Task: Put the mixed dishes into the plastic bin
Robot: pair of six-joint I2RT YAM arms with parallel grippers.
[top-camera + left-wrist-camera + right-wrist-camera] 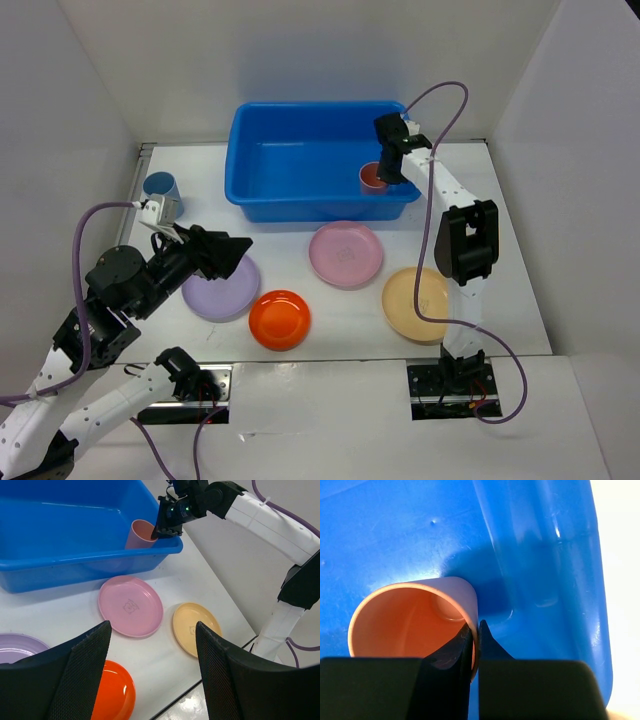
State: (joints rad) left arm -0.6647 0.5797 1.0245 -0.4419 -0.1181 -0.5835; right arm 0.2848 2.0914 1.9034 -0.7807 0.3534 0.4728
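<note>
top: overhead from behind, whole table | left wrist: low, oblique, facing bin | right wrist: close, straight down | shared: cup in bin

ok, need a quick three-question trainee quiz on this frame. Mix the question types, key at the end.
1. True or false: the right pincer is shut on the wall of the salmon-pink cup, inside the blue bin.
2. The left pincer is: A open, holding nothing; B shut on a plate; C out of view.
3. Name the dish standing on the table left of the bin.
Key: 1 true; 2 A; 3 the light-blue cup.
</note>
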